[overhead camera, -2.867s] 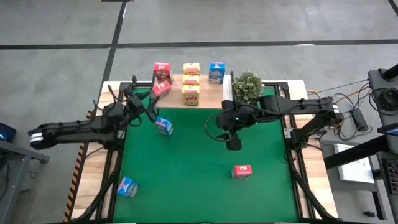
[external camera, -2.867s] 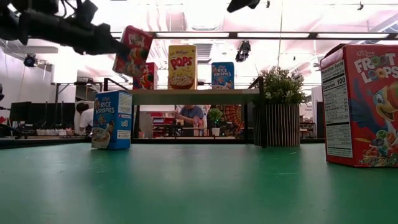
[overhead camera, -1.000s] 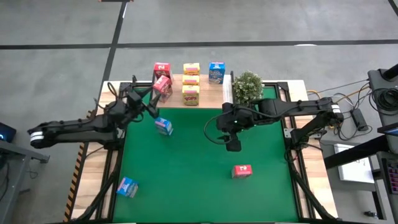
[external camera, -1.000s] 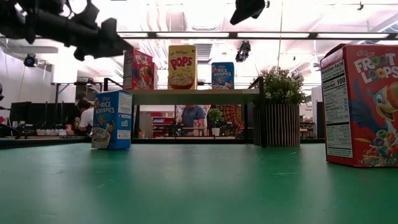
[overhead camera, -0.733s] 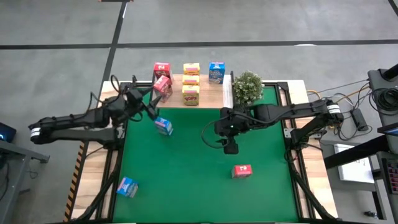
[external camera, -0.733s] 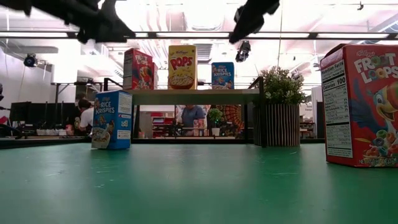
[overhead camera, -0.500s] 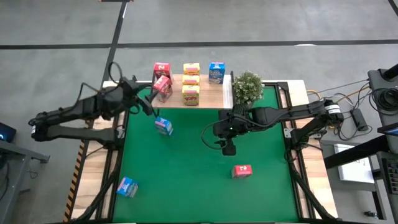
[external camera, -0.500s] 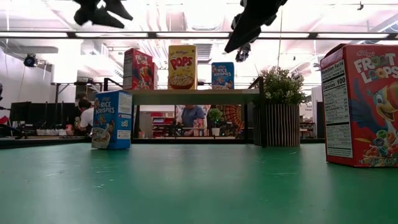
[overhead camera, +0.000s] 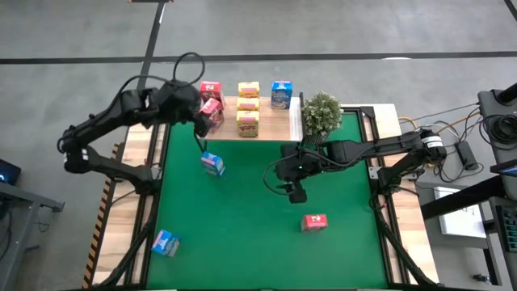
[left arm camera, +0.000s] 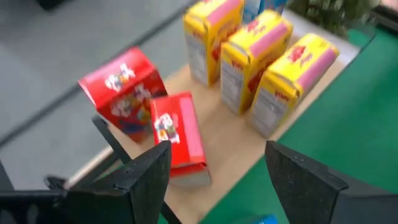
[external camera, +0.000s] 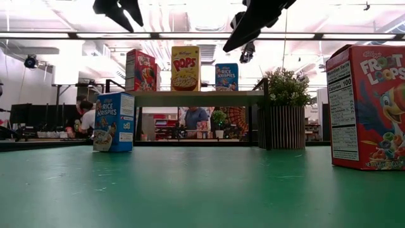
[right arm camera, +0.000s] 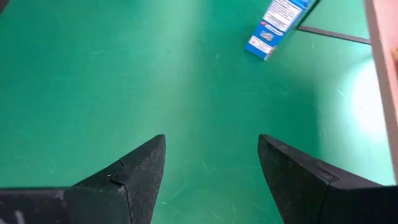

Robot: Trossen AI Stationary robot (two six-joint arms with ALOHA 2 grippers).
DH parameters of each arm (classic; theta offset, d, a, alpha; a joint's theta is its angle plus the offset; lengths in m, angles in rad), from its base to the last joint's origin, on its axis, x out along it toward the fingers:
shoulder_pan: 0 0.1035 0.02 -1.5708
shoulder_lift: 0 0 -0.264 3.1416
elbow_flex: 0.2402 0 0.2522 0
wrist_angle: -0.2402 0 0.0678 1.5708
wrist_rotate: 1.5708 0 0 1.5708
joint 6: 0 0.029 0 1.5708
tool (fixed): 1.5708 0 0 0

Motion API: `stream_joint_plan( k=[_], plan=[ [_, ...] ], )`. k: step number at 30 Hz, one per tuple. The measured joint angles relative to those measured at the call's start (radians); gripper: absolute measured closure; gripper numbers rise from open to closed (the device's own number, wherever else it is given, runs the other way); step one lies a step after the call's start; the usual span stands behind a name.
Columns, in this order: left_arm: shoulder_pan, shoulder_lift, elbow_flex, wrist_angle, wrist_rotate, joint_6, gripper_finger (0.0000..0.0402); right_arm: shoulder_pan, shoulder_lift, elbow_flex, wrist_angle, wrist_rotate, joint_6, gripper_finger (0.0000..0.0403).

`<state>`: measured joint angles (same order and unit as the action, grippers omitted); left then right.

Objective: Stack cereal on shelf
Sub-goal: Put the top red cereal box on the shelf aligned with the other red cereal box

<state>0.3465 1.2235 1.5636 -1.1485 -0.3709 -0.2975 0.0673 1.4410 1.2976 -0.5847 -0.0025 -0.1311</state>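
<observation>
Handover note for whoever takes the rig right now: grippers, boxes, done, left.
Left gripper: open, empty, above the shelf's left end.
Right gripper: open, empty, over mid-table.
On the shelf: two red boxes at the left, three yellow boxes in the middle, one blue box beside the plant.
On the green table: blue box near the shelf, blue box at the front left corner, red box front right.
Done: six boxes shelved.
Left: shelve the three on the table.
</observation>
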Motion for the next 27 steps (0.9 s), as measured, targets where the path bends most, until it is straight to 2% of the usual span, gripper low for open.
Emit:
stream_joint_plan(
  k=[3,10,24,27],
  plan=[
    [0.060,0.040,0.052,-0.053,0.074,-0.018,0.0157,0.000,0.000,0.000,0.010,-0.028,-0.015,0.0158],
    [0.163,0.113,0.078,-0.094,0.132,-0.028,0.0133,0.000,0.000,0.000,0.020,-0.035,-0.036,0.0158],
    [0.173,0.211,0.078,-0.085,0.123,0.004,0.0126,0.005,0.000,0.000,0.014,-0.061,-0.036,0.0158],
    [0.174,0.221,0.078,-0.083,0.085,0.014,0.0134,0.005,0.000,-0.003,0.014,-0.061,-0.036,0.0158]
  ],
)
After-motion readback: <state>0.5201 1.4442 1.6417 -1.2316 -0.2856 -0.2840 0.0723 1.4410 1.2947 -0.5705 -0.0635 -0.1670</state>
